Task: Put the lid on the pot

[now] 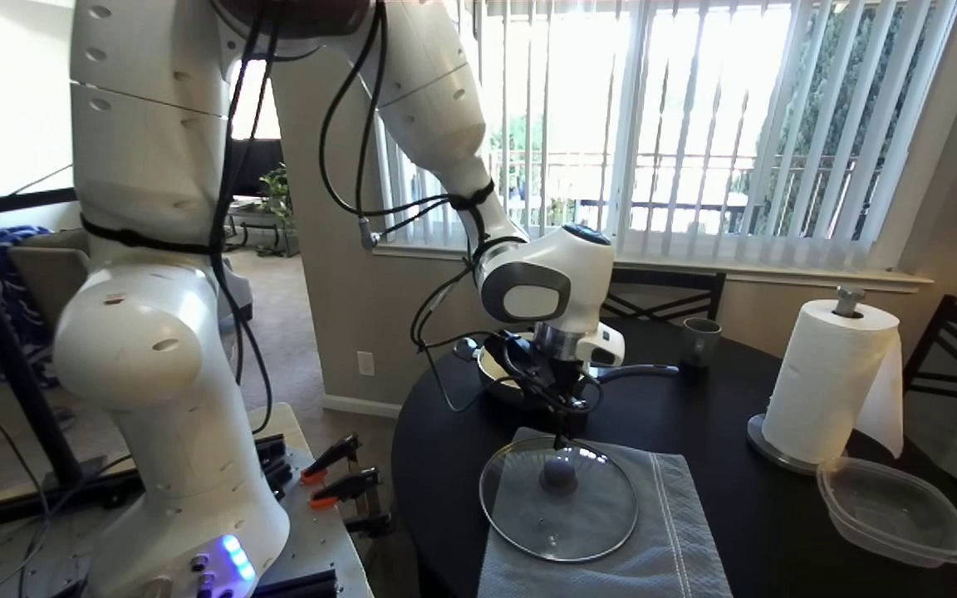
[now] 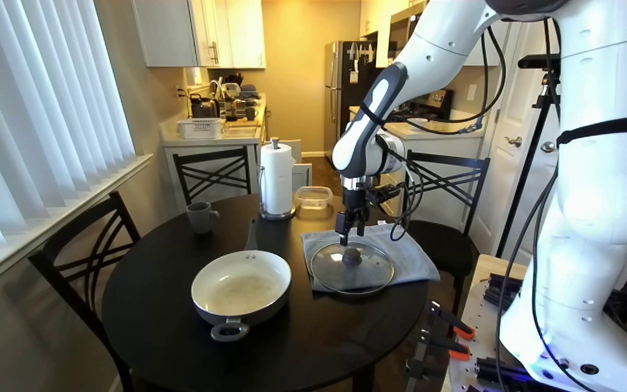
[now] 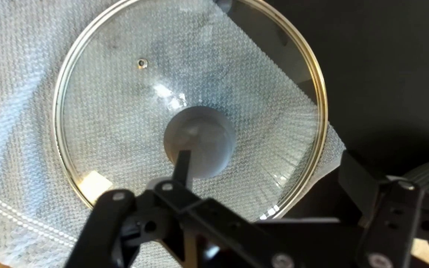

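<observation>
Exterior view: the uncovered pot point(image 2: 244, 293) shows its pale interior, lid point(image 2: 354, 273) nearby.

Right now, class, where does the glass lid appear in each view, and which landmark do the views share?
In an exterior view, the lid is low, just right of centre.
In an exterior view, the lid is below centre, right of the pot.
In the wrist view, the lid fills the upper middle, cut by the top edge.
Shared landmark: the gray cloth, under most of the lid.
</observation>
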